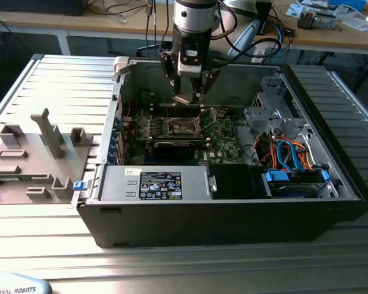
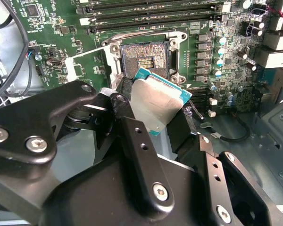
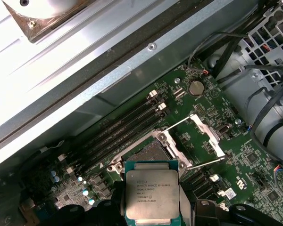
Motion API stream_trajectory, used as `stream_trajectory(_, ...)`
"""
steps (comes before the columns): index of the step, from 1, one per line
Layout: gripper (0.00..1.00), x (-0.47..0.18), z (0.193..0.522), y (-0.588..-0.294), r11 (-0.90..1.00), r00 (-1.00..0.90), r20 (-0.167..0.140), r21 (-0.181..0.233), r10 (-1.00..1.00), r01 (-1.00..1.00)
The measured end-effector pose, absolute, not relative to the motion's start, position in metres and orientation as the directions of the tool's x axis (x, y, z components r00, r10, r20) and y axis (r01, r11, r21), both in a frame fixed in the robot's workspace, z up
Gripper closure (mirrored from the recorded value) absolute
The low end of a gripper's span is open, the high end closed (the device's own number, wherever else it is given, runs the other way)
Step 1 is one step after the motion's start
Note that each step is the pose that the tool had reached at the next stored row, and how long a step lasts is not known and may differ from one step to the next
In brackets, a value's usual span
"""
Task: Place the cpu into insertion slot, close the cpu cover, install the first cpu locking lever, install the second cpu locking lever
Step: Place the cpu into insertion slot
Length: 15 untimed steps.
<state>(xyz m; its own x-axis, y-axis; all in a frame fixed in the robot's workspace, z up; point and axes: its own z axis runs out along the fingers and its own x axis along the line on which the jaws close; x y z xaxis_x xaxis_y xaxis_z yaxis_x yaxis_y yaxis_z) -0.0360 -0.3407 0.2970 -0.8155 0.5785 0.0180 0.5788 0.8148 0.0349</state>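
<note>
My gripper [image 1: 185,97] hangs inside the open computer case, shut on the cpu [image 1: 183,98], a flat silvery square chip with a teal edge. In the second wrist view the cpu [image 2: 155,101] sits tilted between the black fingers [image 2: 127,101], just short of the insertion slot [image 2: 144,59]. The first wrist view has the cpu [image 3: 152,194] directly in front of the insertion slot [image 3: 150,153]. The slot is bare, its dark contact field exposed. The cpu cover [image 3: 208,137] stands swung open at one side of the socket, with thin wire levers [image 3: 179,125] raised beside it.
Long memory slots [image 3: 122,129] run beside the socket on the green motherboard [image 1: 224,144]. A black graphics card [image 1: 178,147] lies nearer the camera than the socket. The case walls [image 1: 233,214], a drive cage [image 1: 267,110] and cable bundles [image 1: 288,153] close in around. A grey fixture tray [image 1: 37,153] lies at the exterior view's left.
</note>
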Motion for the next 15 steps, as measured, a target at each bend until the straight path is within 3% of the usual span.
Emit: stream_trajectory(15,0.46,-0.0360,0.2970,-0.3407,0.809,-0.809,0.018,0.035,0.587,0.587)
